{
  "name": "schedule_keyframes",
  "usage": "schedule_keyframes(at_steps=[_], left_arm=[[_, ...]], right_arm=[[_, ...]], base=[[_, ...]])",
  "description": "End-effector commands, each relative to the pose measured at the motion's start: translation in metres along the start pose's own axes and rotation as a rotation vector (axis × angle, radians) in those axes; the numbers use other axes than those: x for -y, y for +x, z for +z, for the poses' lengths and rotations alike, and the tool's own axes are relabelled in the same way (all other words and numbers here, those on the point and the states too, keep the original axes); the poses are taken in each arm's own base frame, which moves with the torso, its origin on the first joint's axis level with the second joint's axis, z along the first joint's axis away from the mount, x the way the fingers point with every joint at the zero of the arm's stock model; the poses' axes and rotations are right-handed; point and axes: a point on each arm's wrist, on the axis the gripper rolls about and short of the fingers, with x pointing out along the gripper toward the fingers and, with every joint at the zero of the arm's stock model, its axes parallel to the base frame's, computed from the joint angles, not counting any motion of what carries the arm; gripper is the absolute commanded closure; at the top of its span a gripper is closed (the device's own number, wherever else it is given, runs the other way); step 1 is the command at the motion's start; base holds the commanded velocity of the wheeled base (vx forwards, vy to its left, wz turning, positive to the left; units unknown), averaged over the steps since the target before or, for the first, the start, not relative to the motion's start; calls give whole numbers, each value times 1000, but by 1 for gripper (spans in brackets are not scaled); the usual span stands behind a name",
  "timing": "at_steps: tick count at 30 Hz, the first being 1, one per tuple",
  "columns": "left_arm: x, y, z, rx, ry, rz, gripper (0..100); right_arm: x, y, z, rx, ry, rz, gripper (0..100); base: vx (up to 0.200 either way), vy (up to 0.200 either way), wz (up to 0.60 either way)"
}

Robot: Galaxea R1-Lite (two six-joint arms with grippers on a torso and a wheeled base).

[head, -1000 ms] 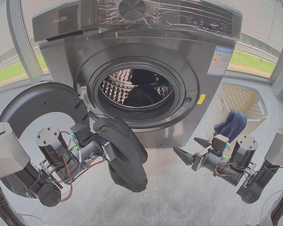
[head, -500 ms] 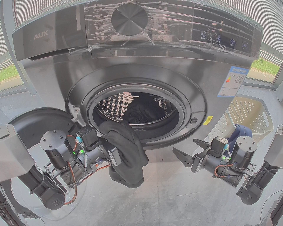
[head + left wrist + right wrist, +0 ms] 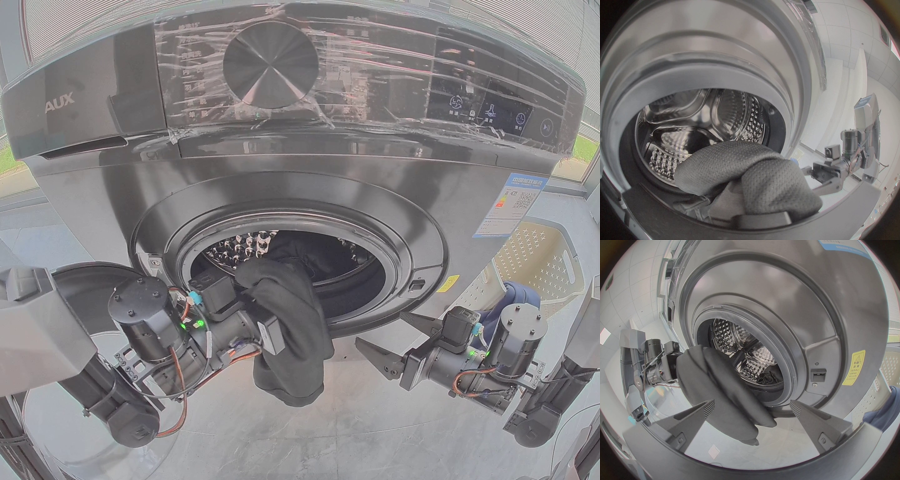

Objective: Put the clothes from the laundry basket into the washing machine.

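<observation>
The washing machine stands in front of me with its round opening uncovered. My left gripper is shut on a dark grey garment, held at the opening's lower left rim; the cloth drapes down over the front. In the left wrist view the garment covers the left gripper just before the steel drum. Dark clothes lie inside the drum. My right gripper hangs open and empty, lower right of the opening. A blue garment hangs over the cream laundry basket at the right.
The machine's door is swung open at the left, behind my left arm. Grey tiled floor lies below the opening. The basket leans against the machine's right side, right behind my right arm.
The head camera has come closer to the machine. My left gripper has carried the dark garment forward to the mouth of the drum. The right gripper stays open.
</observation>
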Motion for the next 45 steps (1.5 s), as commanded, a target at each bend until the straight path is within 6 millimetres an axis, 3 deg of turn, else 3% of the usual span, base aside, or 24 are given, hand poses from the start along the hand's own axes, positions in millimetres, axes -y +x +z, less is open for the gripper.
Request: schedule_keyframes(at_steps=[1,9,16,23,26,30,37,42,45], left_arm=[[2,33,-9,37,-8,-7,100],[-6,58,-35,12,-10,8,100],[-39,97,-52,45,2,84,100],[-49,127,-61,38,2,107,100],[-69,150,-64,50,6,173,100],[-89,162,-63,12,7,240,100],[-132,196,-32,52,8,385,100],[-138,210,-18,97,-58,420,100],[-136,213,-20,97,-66,418,100]], right_arm=[[-5,-8,8,26,0,19,0],[-5,-9,9,28,1,24,0],[-5,-9,8,27,1,24,0],[-4,-9,8,27,1,21,0],[-5,-9,8,27,1,21,0],[-4,-9,8,24,1,20,0],[-5,-8,8,24,1,22,0],[-4,-8,8,24,1,19,0],[-4,-8,8,24,1,19,0]], base=[[0,0,0],[0,0,0],[0,0,0],[0,0,0],[0,0,0],[0,0,0],[0,0,0],[0,0,0],[0,0,0]])
